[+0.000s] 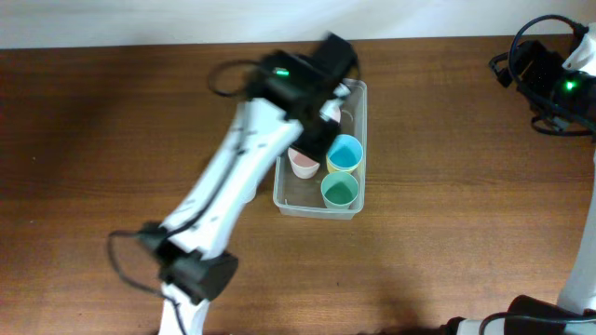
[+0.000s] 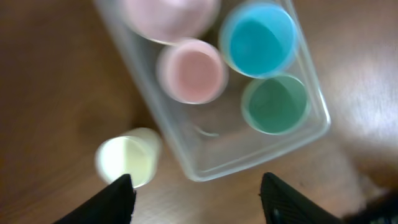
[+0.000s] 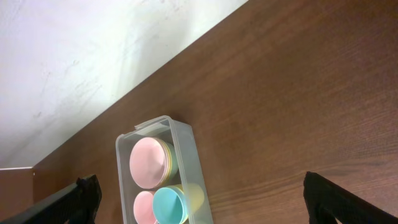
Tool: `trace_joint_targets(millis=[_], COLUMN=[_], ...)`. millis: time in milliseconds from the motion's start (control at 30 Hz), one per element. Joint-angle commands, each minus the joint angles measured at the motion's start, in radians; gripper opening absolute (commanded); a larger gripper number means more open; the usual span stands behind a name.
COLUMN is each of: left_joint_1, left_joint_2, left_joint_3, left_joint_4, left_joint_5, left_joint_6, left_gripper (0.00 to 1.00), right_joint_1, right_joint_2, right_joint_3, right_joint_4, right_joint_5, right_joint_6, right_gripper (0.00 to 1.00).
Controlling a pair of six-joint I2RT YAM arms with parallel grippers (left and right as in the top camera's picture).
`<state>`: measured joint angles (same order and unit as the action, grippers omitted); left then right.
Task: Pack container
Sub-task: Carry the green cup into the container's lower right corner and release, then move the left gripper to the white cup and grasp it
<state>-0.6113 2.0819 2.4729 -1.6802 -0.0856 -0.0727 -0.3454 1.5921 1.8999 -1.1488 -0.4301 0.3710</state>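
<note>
The clear container (image 1: 315, 207) stands at mid-table. In it are a pink cup (image 1: 304, 164), a blue cup (image 1: 345, 152) and a green cup (image 1: 340, 190). My left gripper (image 1: 319, 140) hovers over the container's left side, open and empty. The left wrist view shows the container (image 2: 249, 163), the pink cup (image 2: 191, 70), blue cup (image 2: 260, 38), green cup (image 2: 275, 104), a pink bowl (image 2: 168, 15), and a pale yellow cup (image 2: 127, 158) on the table outside the container, near my left gripper (image 2: 199, 199). My right gripper (image 1: 549, 74) is open and empty at the far right.
The right wrist view shows the container (image 3: 186, 155) from afar with stacked pink bowls (image 3: 148, 163) and the blue cup (image 3: 170, 205), between my right gripper's (image 3: 205, 205) fingers. A white wall (image 3: 93, 56) runs along the table's far edge.
</note>
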Motion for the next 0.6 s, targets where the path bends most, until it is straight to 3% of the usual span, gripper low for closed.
trace_joint_targets(millis=[0,133,300,567], left_joint_1=[0.101,0.231,0.371,0.401], left_joint_2=[-0.048,-0.048,-0.048,-0.048], left_joint_3=[0.015,-0.056,-0.286,-0.614], left_joint_4=[-0.008,-0.008,0.004,0.161], left_joint_5=[-0.058,0.013,0.142,0.172], left_joint_6=[-0.005,-0.010,-0.010,0.010], left_gripper=[0.68,0.68,0.66,0.66], right_joint_1=[-0.003,-0.003,-0.003,-0.003], right_joint_2=[0.004,0.004,0.004,0.004], right_joint_3=[0.001,0.001,0.001,0.001], right_joint_4=[0.000,0.000,0.000,0.000], right_joint_5=[-0.004,-0.004,-0.004,-0.004], right_joint_6=[0.004,0.004,0.004,0.004], right_gripper=[0.99,0.99,0.99,0.99])
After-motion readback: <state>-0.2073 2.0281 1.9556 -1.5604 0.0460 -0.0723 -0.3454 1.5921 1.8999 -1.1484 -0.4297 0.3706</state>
